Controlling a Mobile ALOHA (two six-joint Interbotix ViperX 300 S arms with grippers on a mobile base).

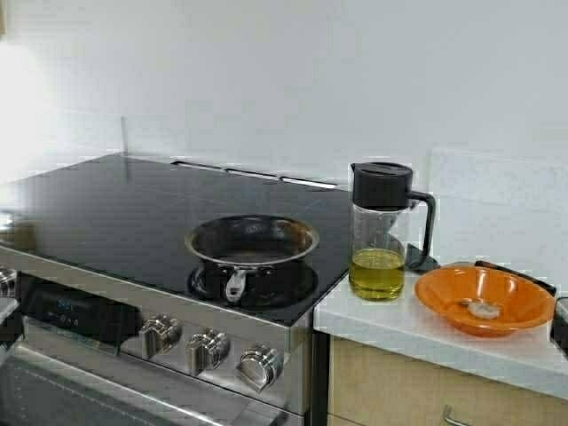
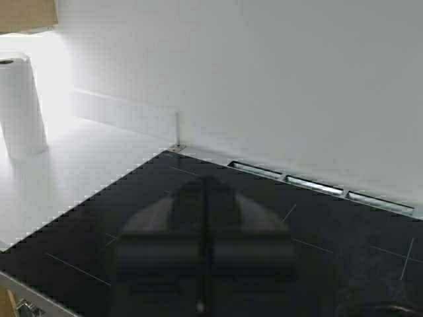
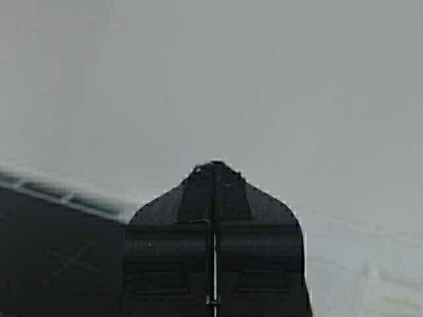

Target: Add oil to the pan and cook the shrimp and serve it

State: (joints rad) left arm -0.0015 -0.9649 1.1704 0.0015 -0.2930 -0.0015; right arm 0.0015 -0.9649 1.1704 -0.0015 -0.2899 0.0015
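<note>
The pan point(image 1: 253, 241) sits on the front right burner of the black stovetop point(image 1: 115, 213), its short steel handle pointing toward me. It looks bare inside. The oil point(image 1: 377, 272) fills the bottom of a clear cruet point(image 1: 382, 226) with a black lid, standing on the white counter just right of the stove. The shrimp point(image 1: 484, 309) lies in an orange bowl point(image 1: 444, 297) to the right of the cruet. My left gripper point(image 2: 205, 181) is shut and hangs over the glass cooktop. My right gripper point(image 3: 213, 165) is shut too, facing the wall. Neither arm shows in the high view.
Steel knobs point(image 1: 209, 351) line the stove front. A white paper towel roll point(image 2: 21, 105) stands on the counter left of the stove. The white counter point(image 1: 426, 333) on the right ends above a wooden drawer. A wall rises close behind the stove.
</note>
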